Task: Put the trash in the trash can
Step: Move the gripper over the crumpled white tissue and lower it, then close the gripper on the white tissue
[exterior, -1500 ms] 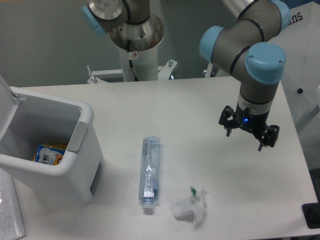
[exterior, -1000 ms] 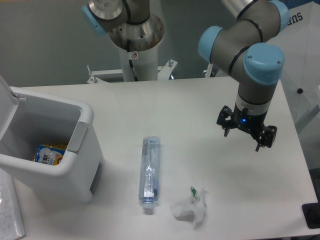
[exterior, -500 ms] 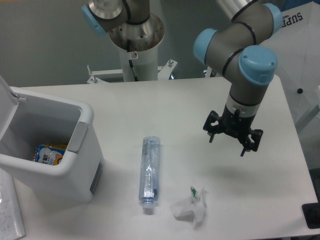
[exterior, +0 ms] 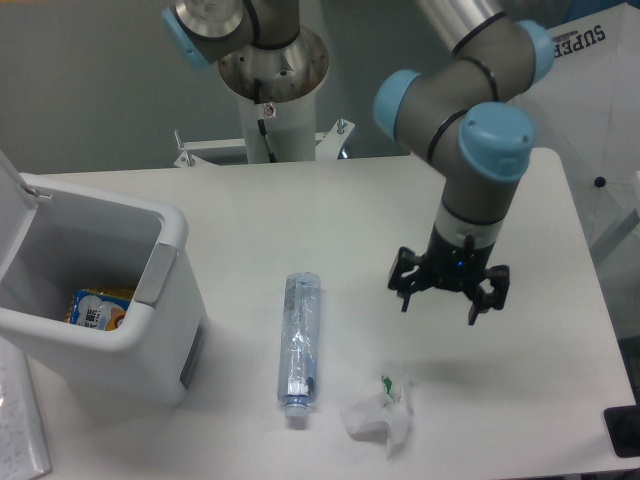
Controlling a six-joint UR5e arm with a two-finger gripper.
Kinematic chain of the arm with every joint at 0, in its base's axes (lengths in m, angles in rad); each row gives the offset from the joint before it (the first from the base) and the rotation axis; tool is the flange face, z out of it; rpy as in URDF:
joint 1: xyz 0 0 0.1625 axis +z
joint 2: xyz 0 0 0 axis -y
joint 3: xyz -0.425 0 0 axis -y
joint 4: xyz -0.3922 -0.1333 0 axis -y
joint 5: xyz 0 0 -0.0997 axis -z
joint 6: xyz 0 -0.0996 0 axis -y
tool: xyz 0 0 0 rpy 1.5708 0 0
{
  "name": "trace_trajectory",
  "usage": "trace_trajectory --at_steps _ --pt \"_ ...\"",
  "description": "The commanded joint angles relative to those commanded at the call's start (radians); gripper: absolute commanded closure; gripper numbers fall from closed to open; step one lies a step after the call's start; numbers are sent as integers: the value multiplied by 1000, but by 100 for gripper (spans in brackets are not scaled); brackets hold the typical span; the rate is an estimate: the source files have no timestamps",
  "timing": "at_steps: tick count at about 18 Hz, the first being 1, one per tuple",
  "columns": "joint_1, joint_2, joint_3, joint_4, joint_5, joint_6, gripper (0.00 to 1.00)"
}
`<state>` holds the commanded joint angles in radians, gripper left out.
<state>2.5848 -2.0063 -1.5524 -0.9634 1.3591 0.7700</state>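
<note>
Above the table [exterior: 330, 215], our gripper [exterior: 449, 289] hangs wide open and empty, and we probably must drop onto the paper wad [exterior: 382, 418] next.

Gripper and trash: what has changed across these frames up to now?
The gripper, open and empty, has moved from the table's right side leftward and toward the camera, closing on the paper wad. Nothing was grasped or released. The plastic bottle, the wad and the open trash can stayed where they were.
</note>
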Motion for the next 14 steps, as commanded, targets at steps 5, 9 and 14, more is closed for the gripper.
trace_trajectory --at_steps 5,9,14 --pt "-95 -138 81 66 138 -69 0" --pt "-140 -232 166 66 202 -126 0" --pt "-155 -273 193 68 231 -126 4"
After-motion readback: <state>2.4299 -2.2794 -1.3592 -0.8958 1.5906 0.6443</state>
